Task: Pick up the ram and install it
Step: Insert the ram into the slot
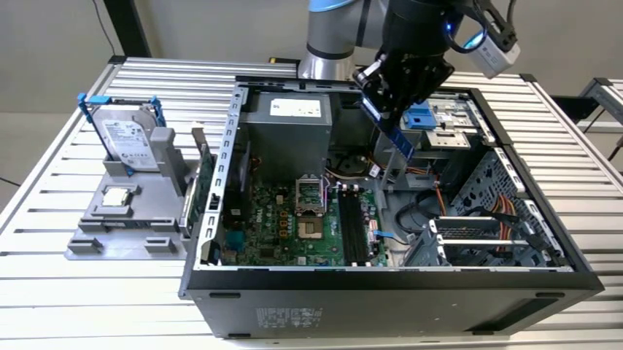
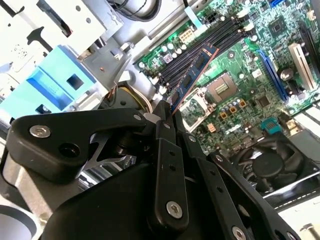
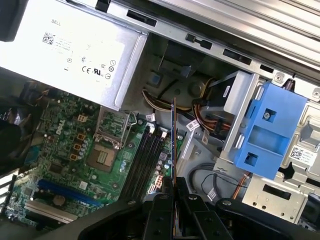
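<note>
The ram (image 1: 395, 138), a slim dark circuit-board stick with black chips, hangs steeply tilted, upper middle of the exterior view, its middle pinched between the fingers (image 2: 165, 150).

There is one computer case (image 1: 389, 295), open across the middle of the exterior view. It contains one motherboard (image 1: 282, 226), one power supply (image 1: 287, 120), one blue bracket (image 3: 267, 130) and one fan (image 2: 272, 162). The motherboard has four black slots (image 2: 200, 45). One ram stick (image 1: 395, 136) sits in one gripper (image 1: 381, 102) at the upper middle. On the exterior view's left are one hard drive (image 1: 127, 138) and one processor chip (image 1: 117, 195).
</note>
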`<action>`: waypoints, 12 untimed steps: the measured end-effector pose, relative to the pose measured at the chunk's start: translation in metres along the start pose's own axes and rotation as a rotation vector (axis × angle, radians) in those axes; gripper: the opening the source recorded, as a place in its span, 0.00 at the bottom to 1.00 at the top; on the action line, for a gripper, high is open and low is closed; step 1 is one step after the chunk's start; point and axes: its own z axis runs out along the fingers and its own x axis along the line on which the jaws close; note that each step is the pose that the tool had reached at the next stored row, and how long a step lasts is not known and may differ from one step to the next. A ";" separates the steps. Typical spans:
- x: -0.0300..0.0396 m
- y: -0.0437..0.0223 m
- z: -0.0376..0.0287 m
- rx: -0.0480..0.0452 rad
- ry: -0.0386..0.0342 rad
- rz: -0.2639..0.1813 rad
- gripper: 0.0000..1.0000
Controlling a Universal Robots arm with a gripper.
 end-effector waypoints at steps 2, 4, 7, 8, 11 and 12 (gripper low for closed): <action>0.0001 -0.0001 0.0001 0.0002 0.0000 0.015 0.00; 0.0001 -0.0003 0.0003 0.0004 0.0000 0.034 0.00; 0.0002 -0.0006 0.0006 0.0007 0.0001 0.061 0.00; 0.0002 -0.0007 0.0006 0.0009 0.0001 0.070 0.00; 0.0004 -0.0012 0.0010 0.0009 0.0000 0.084 0.00; 0.0004 -0.0013 0.0010 0.0010 0.0001 0.086 0.00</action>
